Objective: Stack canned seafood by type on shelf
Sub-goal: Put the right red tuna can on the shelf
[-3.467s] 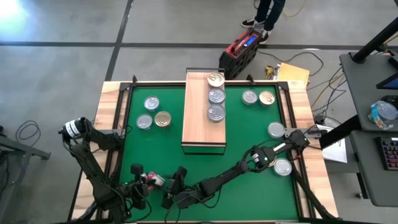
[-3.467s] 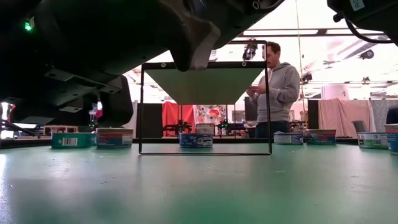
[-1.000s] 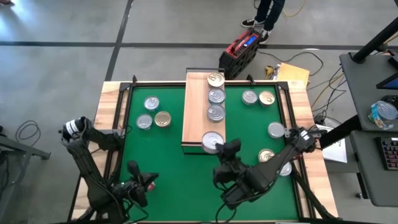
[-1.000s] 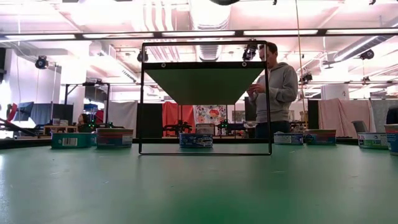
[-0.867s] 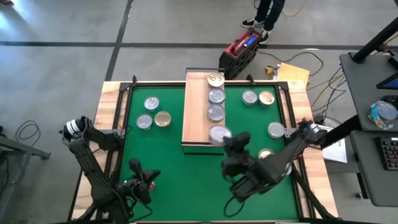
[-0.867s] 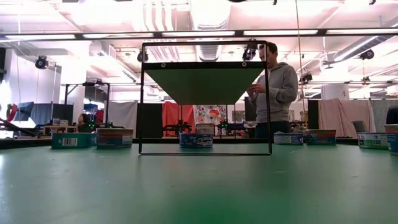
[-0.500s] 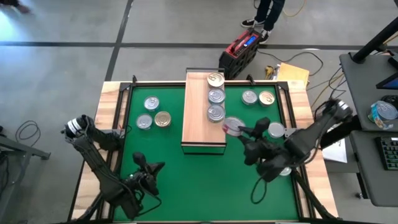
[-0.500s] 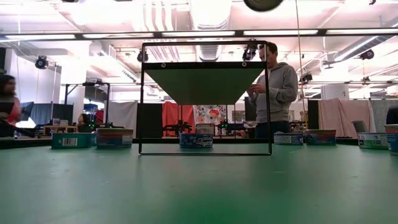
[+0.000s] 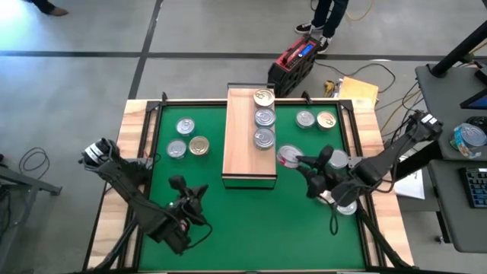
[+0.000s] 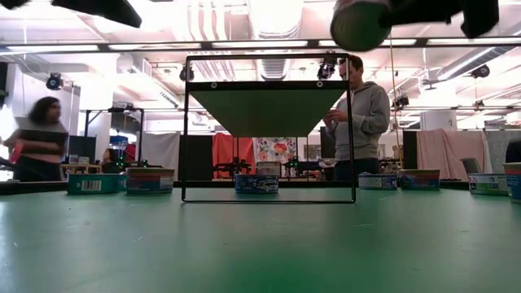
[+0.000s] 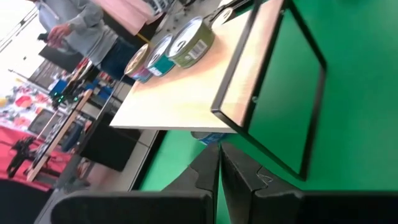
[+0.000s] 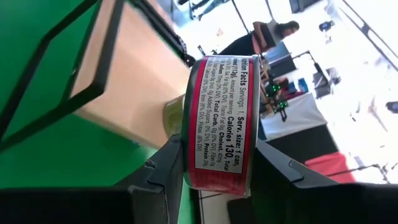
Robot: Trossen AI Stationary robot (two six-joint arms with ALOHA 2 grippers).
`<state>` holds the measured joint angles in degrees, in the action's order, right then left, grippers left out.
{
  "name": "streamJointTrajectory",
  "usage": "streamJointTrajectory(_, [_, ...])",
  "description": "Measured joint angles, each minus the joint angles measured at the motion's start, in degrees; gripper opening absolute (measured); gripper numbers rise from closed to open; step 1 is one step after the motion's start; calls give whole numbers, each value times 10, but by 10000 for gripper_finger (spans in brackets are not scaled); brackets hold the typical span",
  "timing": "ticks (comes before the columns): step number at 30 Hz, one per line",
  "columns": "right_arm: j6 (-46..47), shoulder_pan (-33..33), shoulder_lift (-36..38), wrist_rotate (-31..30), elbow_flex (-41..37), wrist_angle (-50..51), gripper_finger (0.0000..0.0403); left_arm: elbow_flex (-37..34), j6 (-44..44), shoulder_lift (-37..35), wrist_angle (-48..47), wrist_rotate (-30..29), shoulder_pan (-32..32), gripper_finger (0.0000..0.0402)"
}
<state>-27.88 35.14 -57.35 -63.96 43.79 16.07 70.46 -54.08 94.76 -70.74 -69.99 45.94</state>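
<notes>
Here, in the high view, a red-labelled can (image 9: 288,156) is pinched by the right end effector (image 9: 297,160) right of centre, just off the right edge of the shelf (image 9: 240,144), where three cans (image 9: 264,118) lie in a column. The carried can is probably best kept level and brought over the bare board below that column before release; a tilt could let it roll. The left end effector (image 9: 186,199), pressed together and empty, waits at lower left above the tabletop (image 9: 228,221).

In the low view, the can (image 10: 358,23) is seen at the top, right of centre, above and slightly right of the shelf frame (image 10: 269,129).

In the left wrist view, the shelf (image 11: 193,93) fills the upper middle, its near edge just above the tips of the closed fingers (image 11: 214,174) at the bottom.

In the right wrist view, the can (image 12: 222,127) is clamped at centre between both fingers (image 12: 165,168), with the shelf (image 12: 130,81) beyond at upper left.
</notes>
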Motion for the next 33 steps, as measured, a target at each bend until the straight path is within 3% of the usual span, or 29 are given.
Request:
streamJointTrajectory(8, [-57,-32,-20,26,-50,-73,131,0,0,-12,-31,-1,-56,0])
streamJointTrajectory(16, [-154,-108,4,125,-48,-145,131,0,6,-37,-53,-10,-79,0])
streamJointTrajectory(21, [-138,-137,37,191,-48,-148,132,2,15,-40,-49,-30,-77,0])
streamJointTrajectory(33, [-137,-121,9,206,-63,-126,132,3,22,-40,-32,-53,-77,0])
